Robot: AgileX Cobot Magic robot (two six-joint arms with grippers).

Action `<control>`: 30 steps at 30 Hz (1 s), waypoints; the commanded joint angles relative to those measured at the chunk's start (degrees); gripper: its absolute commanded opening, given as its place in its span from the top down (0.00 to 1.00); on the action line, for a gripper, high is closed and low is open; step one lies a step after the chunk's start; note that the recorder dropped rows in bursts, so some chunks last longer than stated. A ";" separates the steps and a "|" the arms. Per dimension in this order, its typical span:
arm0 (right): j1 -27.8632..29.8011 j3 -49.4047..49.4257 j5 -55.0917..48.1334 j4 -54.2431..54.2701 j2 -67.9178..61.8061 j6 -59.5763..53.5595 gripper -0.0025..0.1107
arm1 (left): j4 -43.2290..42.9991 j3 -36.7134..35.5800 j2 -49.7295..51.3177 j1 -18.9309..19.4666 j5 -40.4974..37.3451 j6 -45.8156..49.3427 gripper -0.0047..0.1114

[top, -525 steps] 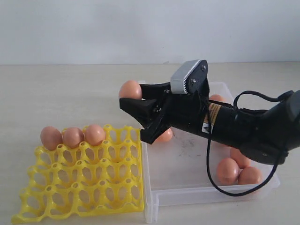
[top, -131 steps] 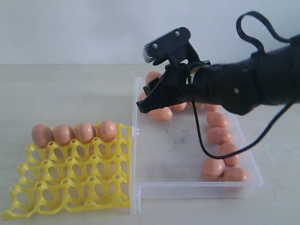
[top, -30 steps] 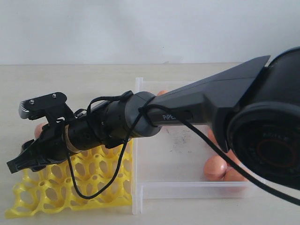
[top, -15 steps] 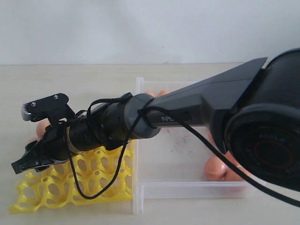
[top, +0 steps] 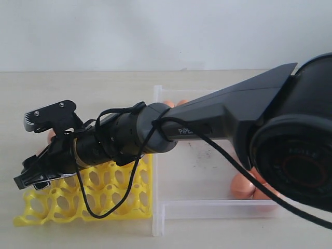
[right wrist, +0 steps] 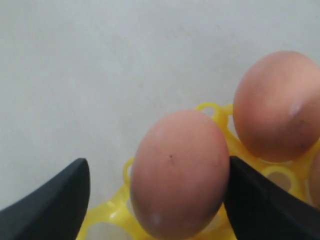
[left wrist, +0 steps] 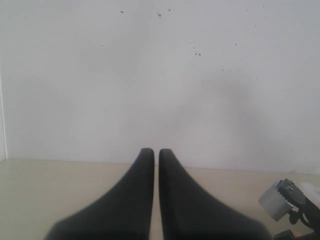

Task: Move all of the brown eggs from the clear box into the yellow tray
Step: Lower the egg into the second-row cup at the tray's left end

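**Desk:** Item one, the right pincer?

**Operator:** Right pincer [top: 25, 176]: I have it stretched across from 3 o'clock to the 9 o'clock edge of the yellow tray [top: 78, 205]. Its jaws stand apart. One brown egg [right wrist: 177, 175] sits between them in an edge cup. One finger [right wrist: 260, 200] looks to touch the shell. The other finger [right wrist: 50, 205] stands clear of it.

**Desk:** Item two, the rest of the tray?

**Operator:** A second egg [right wrist: 277, 105] sits in the neighbouring cup, just beside the first. From the outside camera my arm hides most of the tray. One far-row egg [top: 51, 136] peeks out near the tray's 11 o'clock corner.

**Desk:** Item three, the box?

**Operator:** Clear box [top: 207, 208]: it lies just beside the tray, on the tray's 3 o'clock side. I cannot tell whether the two touch. A front pair of eggs [top: 243, 185] lies at the box's 4 o'clock corner. A back pair of eggs [top: 168, 104] lies against its 12 o'clock wall. My arm covers the middle.

**Desk:** Item four, the left pincer?

**Operator:** Left pincer [left wrist: 151, 152]: its fingers are pressed together. It is held over the table [left wrist: 50, 190] and faces a white wall [left wrist: 150, 75].
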State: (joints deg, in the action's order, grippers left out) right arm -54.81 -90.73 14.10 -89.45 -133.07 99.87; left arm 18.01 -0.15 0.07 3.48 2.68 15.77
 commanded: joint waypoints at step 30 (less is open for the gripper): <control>0.49 0.32 -10.00 -1.03 0.36 -0.39 0.37 | 0.27 0.15 -0.07 -0.10 0.32 0.20 0.93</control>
State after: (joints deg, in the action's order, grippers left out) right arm -54.81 -90.73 6.45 -90.39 -133.07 99.40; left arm 18.01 -0.15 0.07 3.48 2.68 15.77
